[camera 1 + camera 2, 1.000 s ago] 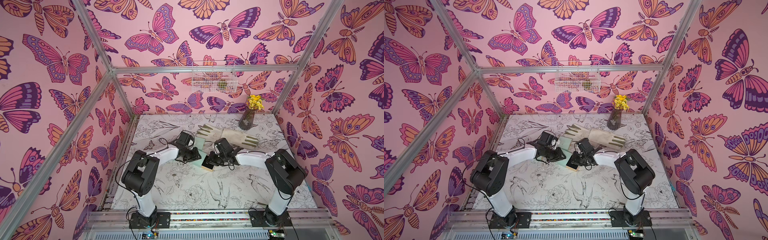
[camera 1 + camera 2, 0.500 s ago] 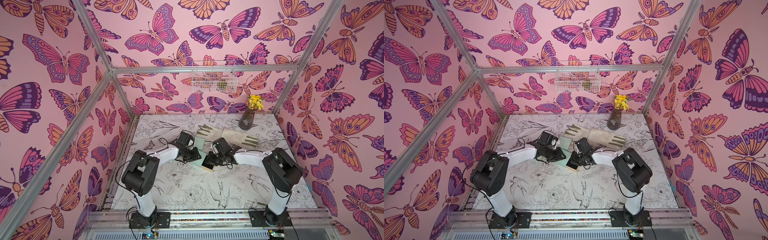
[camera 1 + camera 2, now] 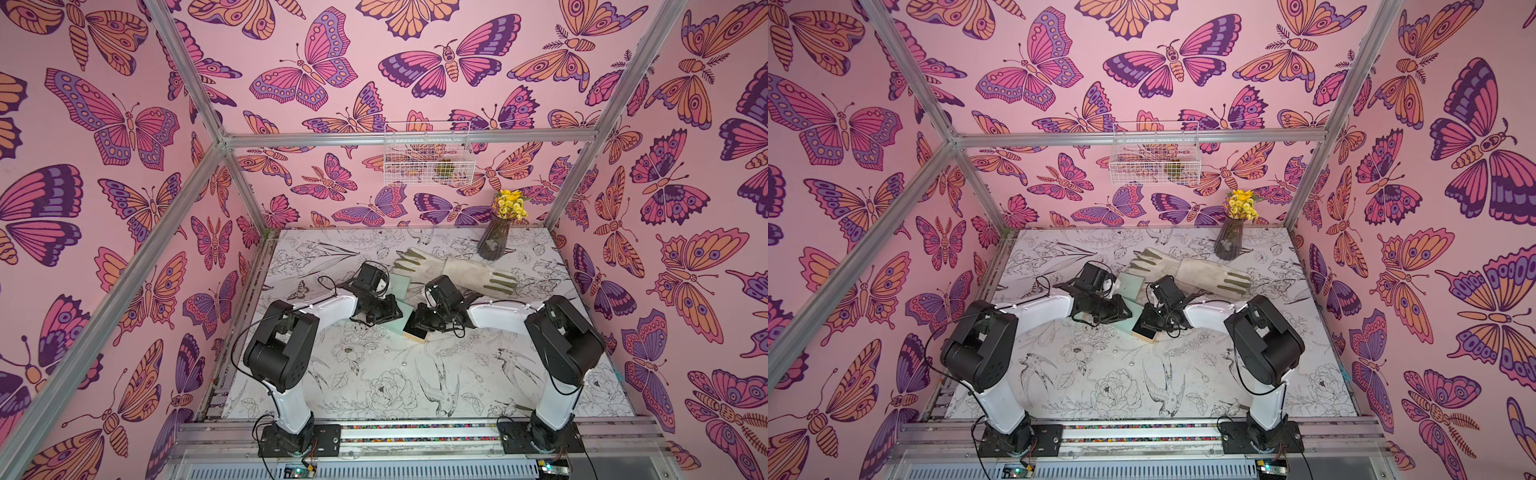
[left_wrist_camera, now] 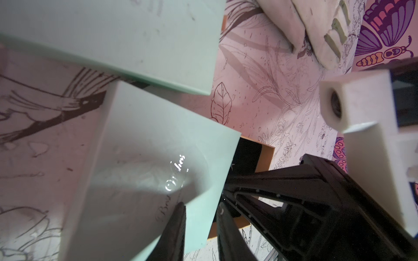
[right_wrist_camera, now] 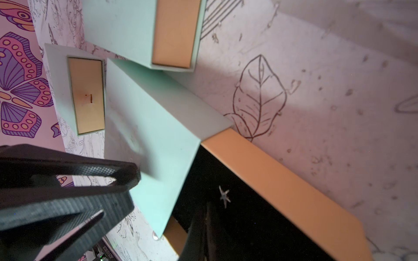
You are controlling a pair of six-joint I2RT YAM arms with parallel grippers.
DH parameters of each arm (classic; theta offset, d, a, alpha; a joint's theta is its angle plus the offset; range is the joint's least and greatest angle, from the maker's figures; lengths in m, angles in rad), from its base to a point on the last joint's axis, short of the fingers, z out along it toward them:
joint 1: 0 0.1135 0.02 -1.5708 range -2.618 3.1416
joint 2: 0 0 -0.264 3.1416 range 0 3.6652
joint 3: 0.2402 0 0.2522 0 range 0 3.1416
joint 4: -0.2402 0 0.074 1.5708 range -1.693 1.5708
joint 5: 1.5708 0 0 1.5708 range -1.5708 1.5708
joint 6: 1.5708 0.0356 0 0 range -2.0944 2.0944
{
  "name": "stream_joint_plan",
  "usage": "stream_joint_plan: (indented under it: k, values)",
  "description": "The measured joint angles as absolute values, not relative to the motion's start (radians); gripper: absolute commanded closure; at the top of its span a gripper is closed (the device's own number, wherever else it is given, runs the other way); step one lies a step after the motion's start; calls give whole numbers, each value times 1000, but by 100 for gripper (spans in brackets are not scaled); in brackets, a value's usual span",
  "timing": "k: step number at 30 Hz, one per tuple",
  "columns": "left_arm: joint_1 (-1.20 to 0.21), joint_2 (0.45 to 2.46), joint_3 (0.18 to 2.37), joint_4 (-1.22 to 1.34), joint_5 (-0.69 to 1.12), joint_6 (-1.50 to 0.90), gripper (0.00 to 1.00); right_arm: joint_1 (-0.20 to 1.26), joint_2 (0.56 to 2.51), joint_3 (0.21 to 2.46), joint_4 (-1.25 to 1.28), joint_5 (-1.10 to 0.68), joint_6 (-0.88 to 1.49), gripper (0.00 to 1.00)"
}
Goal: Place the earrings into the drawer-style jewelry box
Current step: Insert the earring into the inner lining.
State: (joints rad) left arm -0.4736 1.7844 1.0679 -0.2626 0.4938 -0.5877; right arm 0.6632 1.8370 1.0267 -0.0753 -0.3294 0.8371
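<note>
The jewelry box is a mint sleeve [image 5: 158,135] with a tan drawer [image 5: 282,180] pulled out, its lining black. It lies mid-table in both top views [image 3: 397,323] [image 3: 1126,326]. One silver star earring [image 5: 224,195] rests on the black lining. My left gripper [image 4: 200,210] [image 3: 390,311] is shut on the edge of the mint sleeve. My right gripper [image 5: 207,208] [image 3: 419,322] hangs over the open drawer, jaws shut, with nothing seen between them. A small pale bead [image 5: 155,237] lies on the table under the sleeve's corner.
Two more mint boxes [image 5: 135,29] [image 5: 58,90] with tan drawer ends sit just behind. Pale gloves [image 3: 453,270] lie behind the arms, and a vase of yellow flowers [image 3: 494,241] stands at the back right. A wire basket [image 3: 426,158] hangs on the back wall. Tiny beads [image 3: 388,351] dot the table.
The right gripper has closed from slightly open to shut and edged a little left over the drawer. The left arm has stayed where it was on the sleeve.
</note>
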Motion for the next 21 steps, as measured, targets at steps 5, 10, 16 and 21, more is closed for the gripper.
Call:
stream_joint_plan:
  k: [5, 10, 16, 21]
  values:
    - [-474, 1784, 1068, -263, 494, -588, 72, 663, 1825, 1027, -76, -326, 838, 98]
    - [-474, 1784, 1068, -263, 494, -588, 72, 663, 1779, 1026, -74, -316, 841, 99]
    - [-474, 1785, 1068, -263, 494, -588, 72, 663, 1769, 1024, -67, -315, 846, 100]
    - [-474, 1785, 1069, -265, 494, -588, 72, 663, 1781, 1023, -49, -325, 857, 100]
